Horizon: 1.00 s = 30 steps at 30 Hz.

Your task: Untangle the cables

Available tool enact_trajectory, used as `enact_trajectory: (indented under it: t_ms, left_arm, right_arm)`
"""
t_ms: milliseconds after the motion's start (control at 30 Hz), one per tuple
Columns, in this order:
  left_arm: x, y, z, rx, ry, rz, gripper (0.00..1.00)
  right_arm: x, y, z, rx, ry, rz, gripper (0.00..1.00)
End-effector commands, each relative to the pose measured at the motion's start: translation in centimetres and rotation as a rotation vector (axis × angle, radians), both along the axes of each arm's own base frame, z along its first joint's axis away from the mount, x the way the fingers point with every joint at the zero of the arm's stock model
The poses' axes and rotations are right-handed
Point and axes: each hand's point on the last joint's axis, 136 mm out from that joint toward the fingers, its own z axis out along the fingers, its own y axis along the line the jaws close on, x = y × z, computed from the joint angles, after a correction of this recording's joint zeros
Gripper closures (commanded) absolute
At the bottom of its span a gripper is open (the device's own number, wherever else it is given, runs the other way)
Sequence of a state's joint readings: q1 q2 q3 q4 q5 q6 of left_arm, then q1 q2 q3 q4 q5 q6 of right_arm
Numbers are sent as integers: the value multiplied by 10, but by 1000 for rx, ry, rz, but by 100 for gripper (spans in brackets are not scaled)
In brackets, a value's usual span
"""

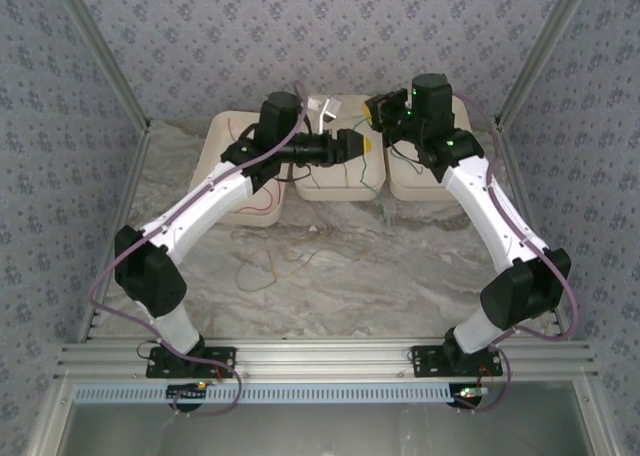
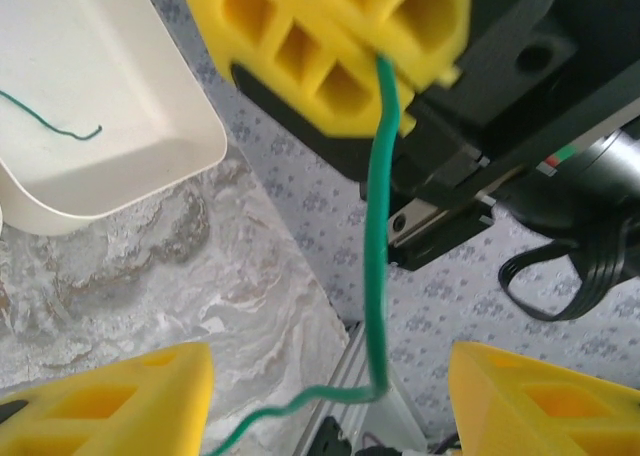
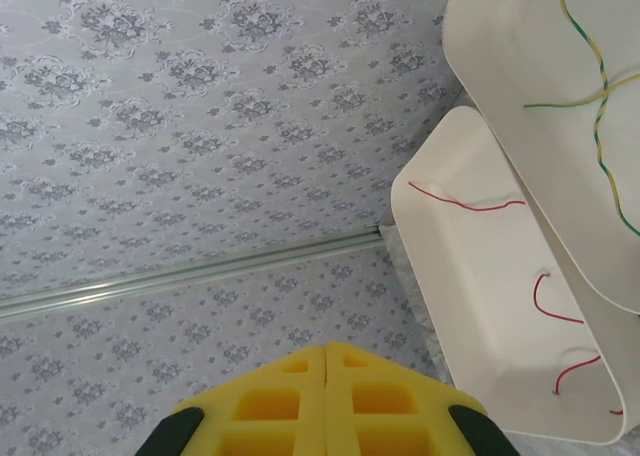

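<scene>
A green cable [image 2: 378, 226] hangs down from the shut yellow fingers [image 2: 300, 46] of my right gripper [image 1: 373, 112], which pinches its upper end. The cable passes through the wide gap of my open left gripper [image 2: 330, 361] without touching either finger. My left gripper [image 1: 358, 144] sits just below the right one, over the middle tray [image 1: 340, 184]. In the right wrist view the right gripper [image 3: 328, 354] has its pads pressed together. A loose tangle of olive and orange-tan cables [image 1: 275, 266] lies on the marble table. Red cables [image 3: 465, 202] lie in one tray, yellow-green ones [image 3: 598, 96] in another.
Three white trays stand along the back: the left tray [image 1: 238, 191], the middle one, and the right tray [image 1: 425, 184]. A thin green wire [image 2: 50, 124] lies in a tray [image 2: 160, 151]. Patterned walls and metal frame rails close in the sides.
</scene>
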<state>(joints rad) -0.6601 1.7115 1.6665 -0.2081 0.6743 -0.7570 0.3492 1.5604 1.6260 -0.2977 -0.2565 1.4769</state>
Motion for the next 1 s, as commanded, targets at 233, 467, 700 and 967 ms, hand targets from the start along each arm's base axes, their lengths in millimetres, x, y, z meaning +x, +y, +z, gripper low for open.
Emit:
enact_trajectory:
  t_ms: [233,467,700,967]
  left_arm:
    - [-1,-20,-8,52,-92,-1,68]
    - [-14,-10,-27,152,-79,-45,100]
    - [-41,-9,-37,224,-53,-206,100]
    - [-79,-21,-56,266,-27,-346,100]
  right_arm:
    - [-15,-13,28,7,-29,-34,100]
    - [-15,-41,47,-208,-143,-27,100]
    - [-22,-56,54,-546,-253,74,100]
    - [-12,-61,70,-723,-361,179,100]
